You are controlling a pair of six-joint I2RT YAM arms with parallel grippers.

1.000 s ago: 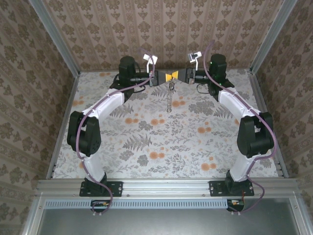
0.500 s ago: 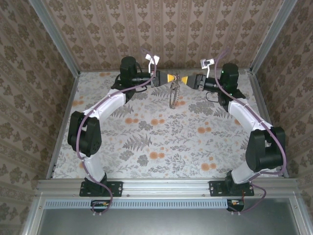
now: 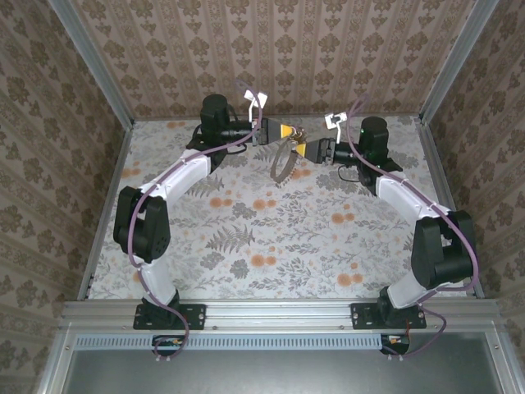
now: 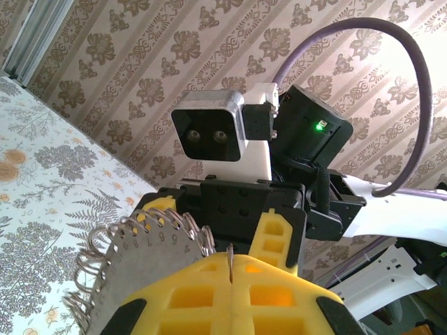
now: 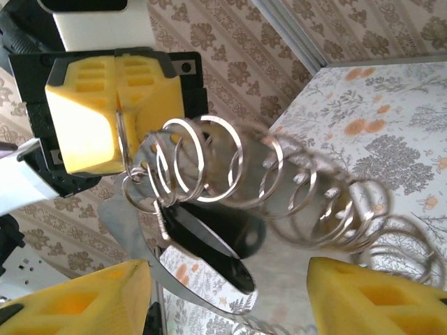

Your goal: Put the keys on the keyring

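We see the key, a small dark oblong with what looks like a hole near one end, hanging among linked rings just below the keyring. Beside it hangs a pale metal tag stamped with numerals. The key dangles in the air over the far middle of the desk, right under the two grippers. The keyring is a thin steel loop, and a chain of split rings runs off it, blurred toward its far end. The left gripper has its yellow jaws pressed together on the keyring, whose wire shows as a thin line in the seam between them. The right gripper faces it from just beside, its yellow jaws spread wide, one on each side of the key, touching nothing that we can make out. From above, both arms reach to the back of the desk and meet nose to nose before the patterned back wall, with the rings hanging as a loop beneath them.
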